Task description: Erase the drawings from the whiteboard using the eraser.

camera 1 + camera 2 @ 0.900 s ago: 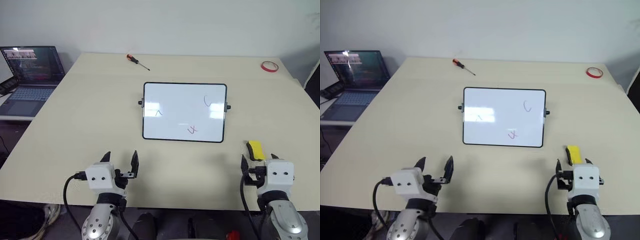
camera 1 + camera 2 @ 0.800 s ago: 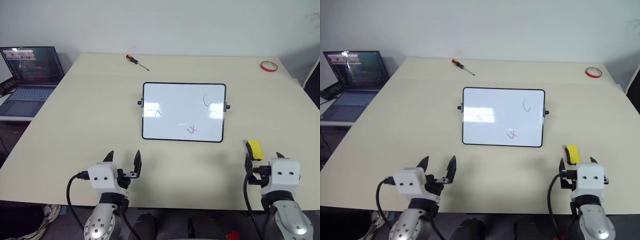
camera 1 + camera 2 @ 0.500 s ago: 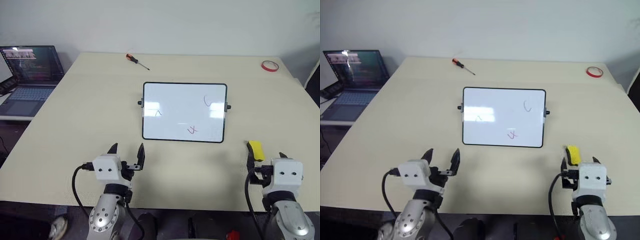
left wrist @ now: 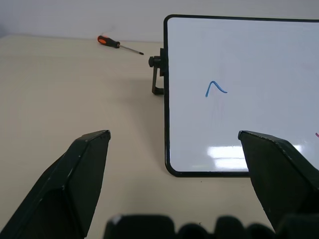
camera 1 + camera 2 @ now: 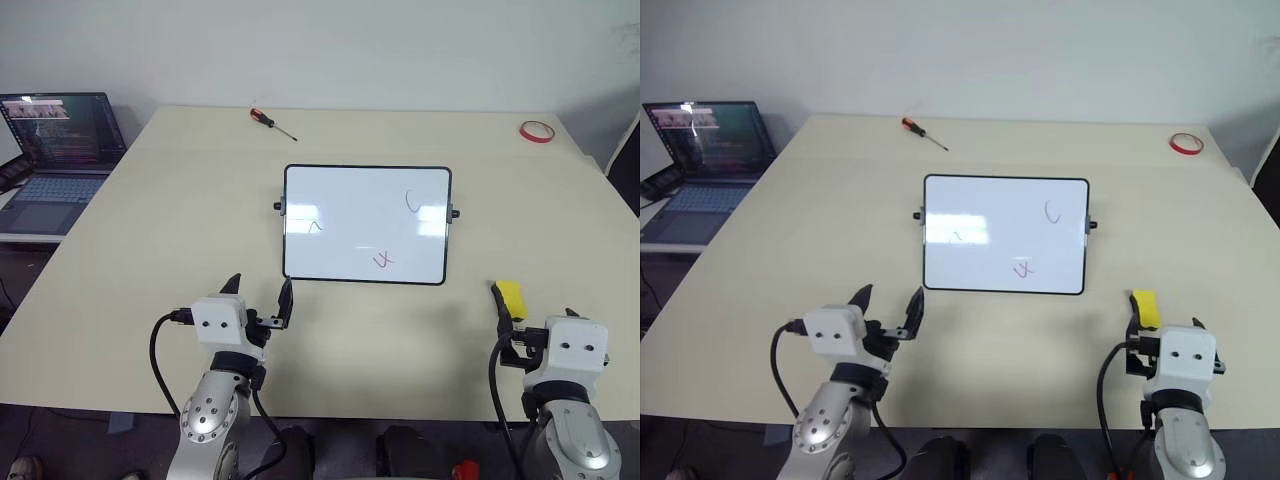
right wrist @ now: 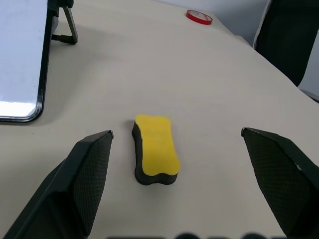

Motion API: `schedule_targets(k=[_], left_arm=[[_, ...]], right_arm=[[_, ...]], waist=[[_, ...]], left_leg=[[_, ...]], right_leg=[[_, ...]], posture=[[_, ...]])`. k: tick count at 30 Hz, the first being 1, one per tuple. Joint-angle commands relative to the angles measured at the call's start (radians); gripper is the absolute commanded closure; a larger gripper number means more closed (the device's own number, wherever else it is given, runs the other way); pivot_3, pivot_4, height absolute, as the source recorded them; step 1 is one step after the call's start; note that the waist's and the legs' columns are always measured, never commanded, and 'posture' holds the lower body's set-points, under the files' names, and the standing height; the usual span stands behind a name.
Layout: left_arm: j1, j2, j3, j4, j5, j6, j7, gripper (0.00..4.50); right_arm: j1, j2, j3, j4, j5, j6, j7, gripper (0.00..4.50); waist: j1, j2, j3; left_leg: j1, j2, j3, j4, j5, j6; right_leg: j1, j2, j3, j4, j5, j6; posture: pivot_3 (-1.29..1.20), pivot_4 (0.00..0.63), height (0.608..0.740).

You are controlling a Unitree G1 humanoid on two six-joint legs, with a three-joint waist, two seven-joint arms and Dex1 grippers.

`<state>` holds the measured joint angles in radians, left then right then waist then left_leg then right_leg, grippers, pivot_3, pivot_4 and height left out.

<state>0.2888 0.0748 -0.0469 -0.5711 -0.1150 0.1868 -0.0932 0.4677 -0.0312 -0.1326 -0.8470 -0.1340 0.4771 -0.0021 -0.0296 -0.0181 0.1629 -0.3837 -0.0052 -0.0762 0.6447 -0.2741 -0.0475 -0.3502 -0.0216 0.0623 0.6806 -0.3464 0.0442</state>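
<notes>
The whiteboard stands tilted on its black frame at the middle of the table. It bears the drawings: a red x-like squiggle, a dark "C" stroke and a small caret. The yellow eraser lies flat on the table, to the right of the board's near right corner. My right gripper is open just behind the eraser, which lies ahead of its fingers, untouched. My left gripper is open and empty, facing the board's near left corner.
An orange-handled screwdriver lies beyond the board at the far side. A red tape ring sits at the far right corner of the table. An open laptop stands on a lower surface off the table's left edge.
My left gripper has moved forward and to the right, closer to the board's near left corner. The right gripper has shifted slightly right; the eraser and board have stayed put.
</notes>
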Motion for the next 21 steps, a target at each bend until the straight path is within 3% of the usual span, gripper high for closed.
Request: schedule_targets(k=[1, 4, 12, 21], left_arm=[[0.000, 0.009, 0.021, -0.006, -0.023, -0.027, -0.021, 0.00], [-0.031, 0.033, 0.066, 0.041, -0.080, -0.046, -0.083, 0.00], [-0.328, 0.162, 0.121, 0.208, -0.233, -0.072, -0.324, 0.00], [-0.609, 0.275, -0.053, 0.407, -0.335, -0.027, -0.779, 0.00]], right_arm=[[0.016, 0.008, 0.009, -0.031, 0.002, -0.021, -0.004, 0.01], [0.019, 0.006, -0.018, -0.021, 0.052, -0.020, 0.030, 0.01], [-0.032, -0.035, -0.149, -0.001, 0.173, 0.037, 0.090, 0.01], [-0.163, -0.074, -0.239, 0.026, 0.279, 0.151, 0.093, 0.01]], waist=[[0.000, 0.000, 0.000], [0.000, 0.000, 0.000], [0.002, 0.000, 0.000], [-0.006, 0.001, -0.001]], left_leg=[[0.000, 0.000, 0.000, 0.000, 0.000, 0.000], [0.000, 0.000, 0.000, 0.000, 0.000, 0.000], [0.001, -0.001, -0.001, 0.001, 0.000, 0.000], [0.001, -0.001, 0.001, 0.001, 0.000, 0.000]], right_leg=[[0.000, 0.000, 0.000, 0.000, 0.000, 0.000], [0.000, 0.000, 0.000, 0.000, 0.000, 0.000], [0.001, 0.001, -0.002, 0.001, 0.000, 0.000], [0.001, 0.002, -0.001, 0.001, 0.001, 0.000]], posture=[[0.00, 0.150, 0.740], [0.00, 0.150, 0.740], [0.00, 0.150, 0.740], [0.00, 0.150, 0.740]])
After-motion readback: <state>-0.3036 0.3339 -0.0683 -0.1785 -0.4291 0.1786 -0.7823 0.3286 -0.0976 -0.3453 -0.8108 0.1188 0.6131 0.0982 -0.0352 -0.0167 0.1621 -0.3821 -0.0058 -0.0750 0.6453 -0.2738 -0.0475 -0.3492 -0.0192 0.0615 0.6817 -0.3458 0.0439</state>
